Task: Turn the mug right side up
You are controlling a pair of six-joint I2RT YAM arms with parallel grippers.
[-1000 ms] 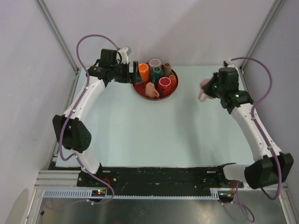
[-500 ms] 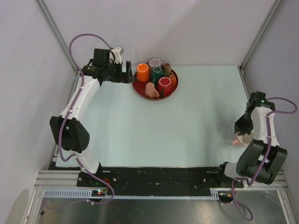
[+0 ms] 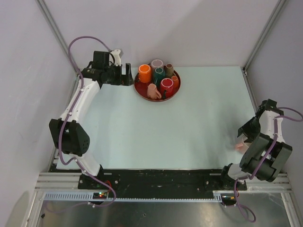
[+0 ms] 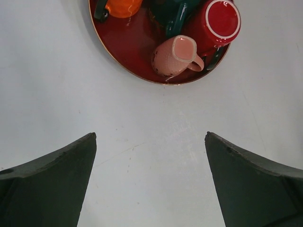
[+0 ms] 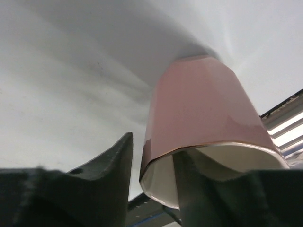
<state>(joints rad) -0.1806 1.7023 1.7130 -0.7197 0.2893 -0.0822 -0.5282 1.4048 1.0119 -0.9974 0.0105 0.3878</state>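
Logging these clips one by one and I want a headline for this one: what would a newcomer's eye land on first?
The red tray crowded with bright mugs at the far edge of the table, with the open left gripper just to its left. Then, alone near the right front corner, the pink mug stands mouth-up. The right gripper straddles its rim, a sliver of gap showing at the outer finger.

The top camera looks down from behind over the whole table (image 3: pixel 156 127), sharing the far red tray (image 4: pixel 125 49) with the left wrist camera, which looks obliquely forward from some height, and the near-right pink mug (image 5: pixel 199 104) with the low, close right wrist camera.
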